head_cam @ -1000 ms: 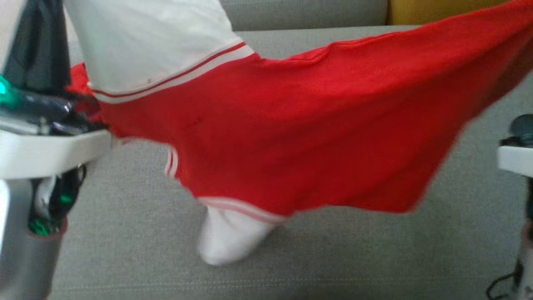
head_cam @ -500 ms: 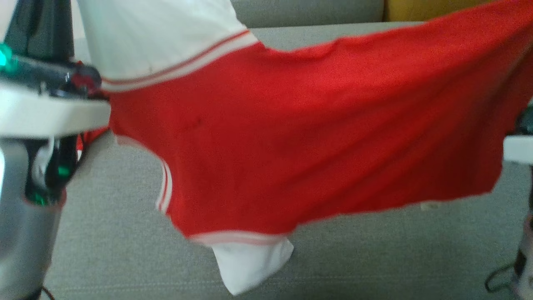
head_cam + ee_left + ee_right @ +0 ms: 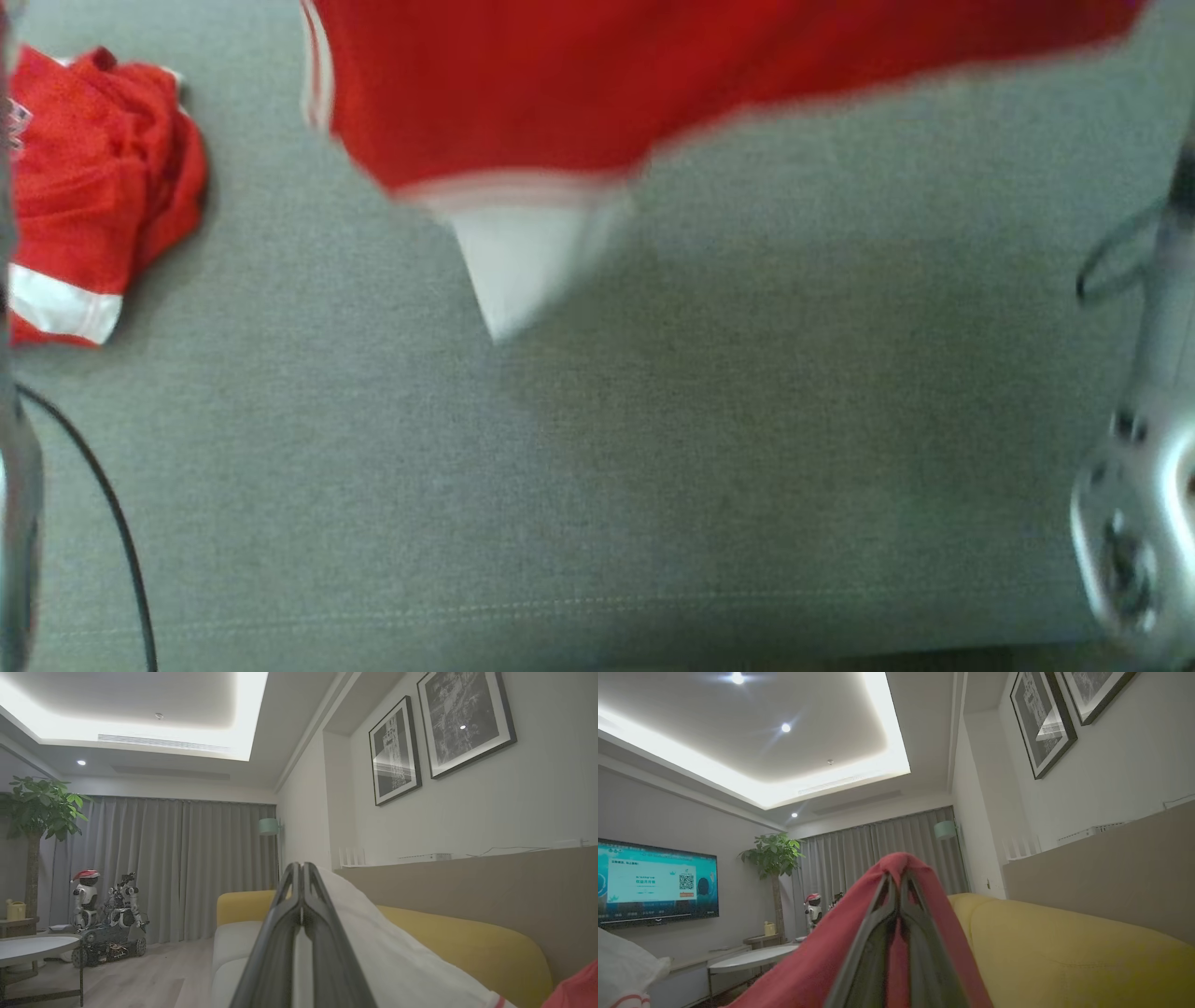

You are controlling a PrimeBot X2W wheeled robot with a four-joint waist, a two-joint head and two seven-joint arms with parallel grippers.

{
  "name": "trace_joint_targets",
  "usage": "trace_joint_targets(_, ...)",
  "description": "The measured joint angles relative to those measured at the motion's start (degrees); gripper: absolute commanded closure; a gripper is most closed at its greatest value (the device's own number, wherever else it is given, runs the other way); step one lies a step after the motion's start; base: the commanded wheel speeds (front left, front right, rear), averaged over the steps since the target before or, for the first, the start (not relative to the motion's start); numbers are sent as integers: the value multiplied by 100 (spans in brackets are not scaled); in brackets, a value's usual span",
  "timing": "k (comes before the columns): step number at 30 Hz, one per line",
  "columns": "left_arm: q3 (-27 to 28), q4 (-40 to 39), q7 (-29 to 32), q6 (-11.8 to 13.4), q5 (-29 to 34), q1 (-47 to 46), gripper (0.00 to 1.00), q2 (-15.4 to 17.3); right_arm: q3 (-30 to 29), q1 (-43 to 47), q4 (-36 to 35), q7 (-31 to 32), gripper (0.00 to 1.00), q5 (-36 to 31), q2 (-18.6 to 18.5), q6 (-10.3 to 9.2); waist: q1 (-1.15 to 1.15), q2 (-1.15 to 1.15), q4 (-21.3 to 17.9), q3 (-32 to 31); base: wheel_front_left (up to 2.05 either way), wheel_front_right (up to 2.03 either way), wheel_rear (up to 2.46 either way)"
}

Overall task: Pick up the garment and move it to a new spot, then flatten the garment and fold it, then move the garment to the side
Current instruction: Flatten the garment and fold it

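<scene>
crumpled red cloth (image 3: 93, 187) lying far left on sofa seat (image 3: 653, 467) | left hand (image 3: 302, 870) pinched on white part of garment (image 3: 397, 961) | garment hanging stretched above the seat, white sleeve tip lowest | right hand (image 3: 896, 879) pinched on its red edge

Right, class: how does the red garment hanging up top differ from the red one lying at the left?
The hanging garment is held up above the sofa; the lying garment rests on it. The hanging garment is stretched wide; the lying garment is bunched. Both are red with white trim.
</scene>
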Motion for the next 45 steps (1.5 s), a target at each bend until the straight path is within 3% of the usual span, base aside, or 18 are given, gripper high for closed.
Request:
trace_joint_targets(7, -27, 1634, -400, -179, 188, -1162, 100, -367, 227, -1524, 2274, -1226, 100, 215, 11, 0, -1, 0, -50, 256, 0, 0, 0)
trace_joint_targets(14, -269, 3279, -422, -318, 176, -1530, 100, -867, 788, -2249, 4618, -1419, 100, 309, 14, 0, 1, 0, 39, 725, 0, 0, 0)
trace_joint_targets(18, -390, 4054, -421, -388, 0, -1262, 100, -1033, 1150, -2252, 5428, -1513, 100, 421, 22, 0, 0, 0, 92, 1017, 0, 0, 0)
trace_joint_targets(23, -535, 4493, -421, -393, -220, -1041, 100, -1080, 1517, -2248, 5962, -1624, 100, 510, 20, 0, 0, 0, 113, 1341, 0, 0, 0)
trace_joint_targets(30, -732, 4079, -423, -394, -831, -190, 100, -1023, 1930, -1630, 5770, -1813, 100, 875, 16, 0, -1, 0, 56, 1330, 0, 0, 0)
trace_joint_targets(36, -428, 2672, -423, -396, -962, 1043, 100, -661, 2092, -457, 4807, -1827, 100, 1244, -80, 0, -1, 0, 68, 1026, 0, 0, 0)
trace_joint_targets(40, -123, 1681, -423, -379, -679, 2168, 100, -465, 1970, 516, 3893, -1845, 100, 1359, -374, 0, -1, 0, 103, 667, 0, 0, 0)
trace_joint_targets(45, -55, 339, -423, -114, -459, 3516, 100, -302, 1661, 1931, 3080, -1755, 100, 1407, -567, 0, -2, 0, 144, 156, 0, 0, 0)
